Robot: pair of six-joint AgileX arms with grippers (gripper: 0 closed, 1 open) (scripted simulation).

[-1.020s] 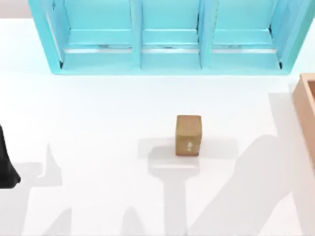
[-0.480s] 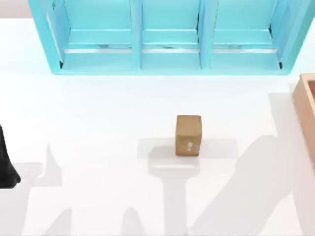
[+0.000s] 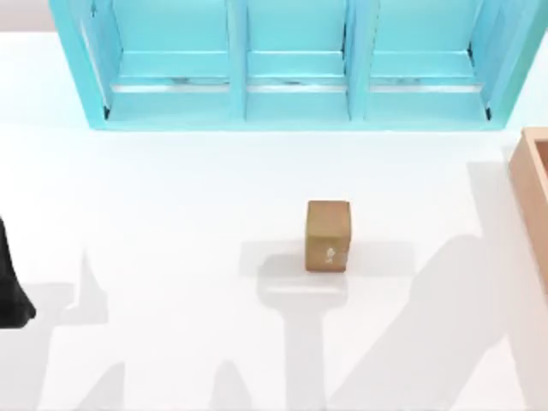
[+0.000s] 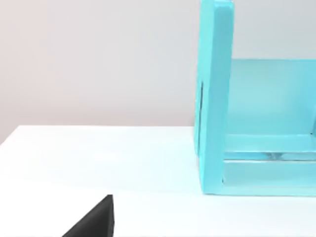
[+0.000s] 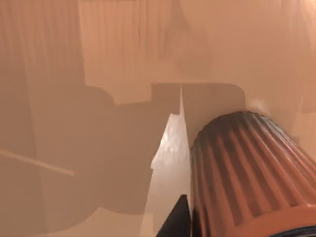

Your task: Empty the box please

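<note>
While the right wrist view looked down into the tan box (image 5: 98, 74), we judged the removal step to be in hand: a ribbed orange cylinder (image 5: 247, 173) lay inside, against the walls. In the top view the box (image 3: 533, 188) sat at the bench's (image 3: 171, 214) right edge, well apart from the small brown cube (image 3: 328, 233) at mid-bench and the turquoise shelf unit (image 3: 291, 68) behind. We could not tell how our right end effector stood. Our left arm (image 3: 10, 287) stayed parked at the left edge. Next, we judged, the cylinder needed a firm grasp and a lift clear of the walls.
</note>
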